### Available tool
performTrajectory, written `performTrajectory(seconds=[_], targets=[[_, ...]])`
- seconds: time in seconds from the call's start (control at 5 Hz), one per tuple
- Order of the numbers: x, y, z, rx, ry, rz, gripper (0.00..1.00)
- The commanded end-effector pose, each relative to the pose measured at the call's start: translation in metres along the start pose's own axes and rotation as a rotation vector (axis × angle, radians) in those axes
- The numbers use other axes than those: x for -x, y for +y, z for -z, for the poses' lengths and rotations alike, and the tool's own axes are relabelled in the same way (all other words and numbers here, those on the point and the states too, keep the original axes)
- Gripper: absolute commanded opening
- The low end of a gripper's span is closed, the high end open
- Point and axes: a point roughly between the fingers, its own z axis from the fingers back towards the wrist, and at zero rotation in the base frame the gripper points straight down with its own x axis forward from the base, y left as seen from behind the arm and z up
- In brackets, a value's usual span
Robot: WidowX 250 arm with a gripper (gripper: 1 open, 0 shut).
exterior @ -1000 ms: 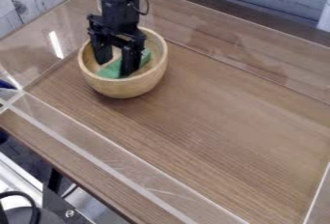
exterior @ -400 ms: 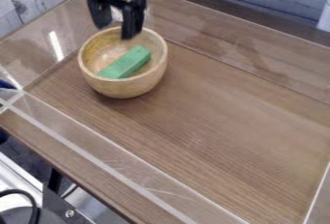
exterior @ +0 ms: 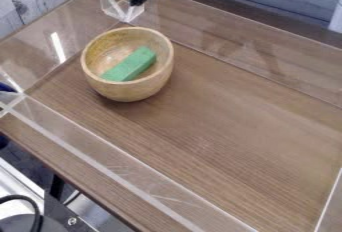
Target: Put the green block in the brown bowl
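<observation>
The pincer is at the top edge of the frame, left of centre, beyond the bowl's far rim and apart from it; it is dark, blurred and partly cut off, so whether its fingers are spread or closed cannot be told, though nothing green shows at it. The green block lies inside the brown wooden bowl, in the upper left of the frame, so the placing looks done and what remains is the retreat. That is best done by holding the arm high and drawing it off toward the top of the frame, with no dip or sideways sweep over the rim, since a knock there could tip the bowl or shift the block. No further nudge seems called for: the block sits within the rim, and pressing it flatter would gain nothing. As for its lie, the block's long axis runs aslant, one end toward the lower left of the frame and the other toward the upper right, the upper-right end close to the bowl's inner wall. Whether that end touches the wall cannot be told for certain.
</observation>
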Motion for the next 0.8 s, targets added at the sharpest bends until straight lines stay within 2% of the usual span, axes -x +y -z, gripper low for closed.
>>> performTrajectory(seconds=[0.0,0.2,0.6], targets=[[-0.003,0.012,0.006,-0.03,-0.015,-0.009,0.0],[-0.001,0.019,0.029,-0.042,0.022,-0.011,0.0],[0.004,0.026,0.069,-0.044,0.086,-0.006,0.0]])
